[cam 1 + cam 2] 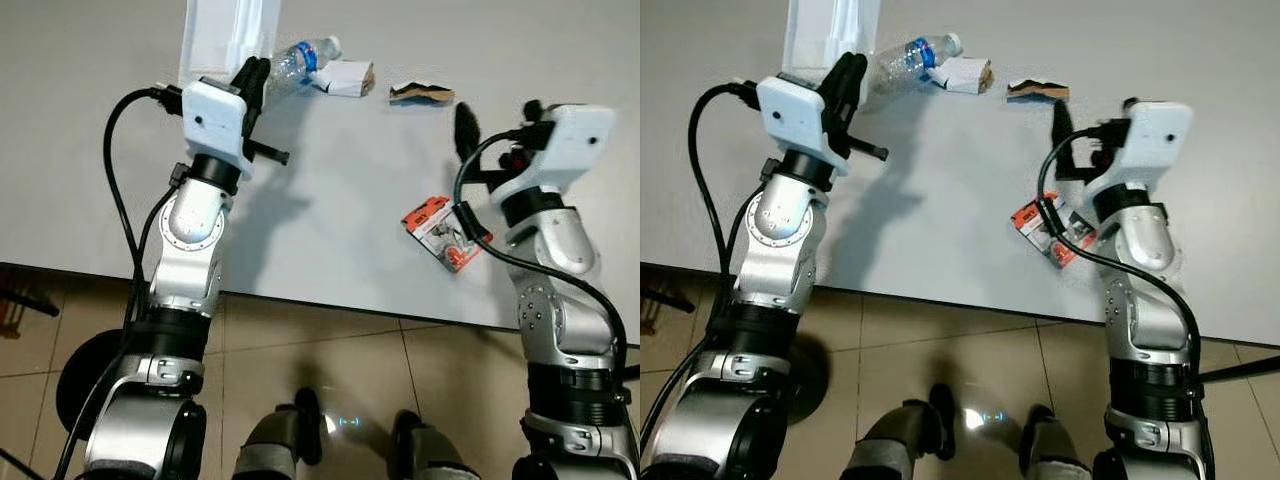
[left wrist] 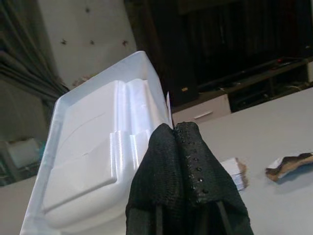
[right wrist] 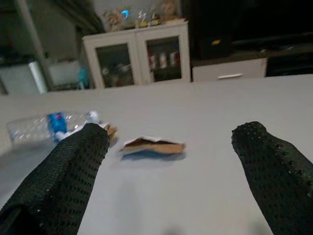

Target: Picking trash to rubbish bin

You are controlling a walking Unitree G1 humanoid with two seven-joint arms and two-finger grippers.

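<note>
A pale grey table (image 1: pixel 330 200) meets tan floor tiles (image 1: pixel 330 370) at its near edge, with open surface mid-table. The left gripper (image 2: pixel 176 134), tips pressed together, holds a white foam tray (image 2: pixel 93 161). The right gripper (image 3: pixel 171 161), fingers spread, faces torn cardboard (image 3: pixel 154 145) and a plastic bottle (image 1: pixel 300 60); a red packet (image 1: pixel 440 232) lies beside it.

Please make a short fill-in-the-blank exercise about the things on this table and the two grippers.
1. The plastic bottle has a ____ label.
2. The fingers of the right gripper stand ____.
3. The left gripper is shut on the white ____ tray.
4. The red packet lies near the robot's ____ arm.

Missing words: blue; open; foam; right
</note>
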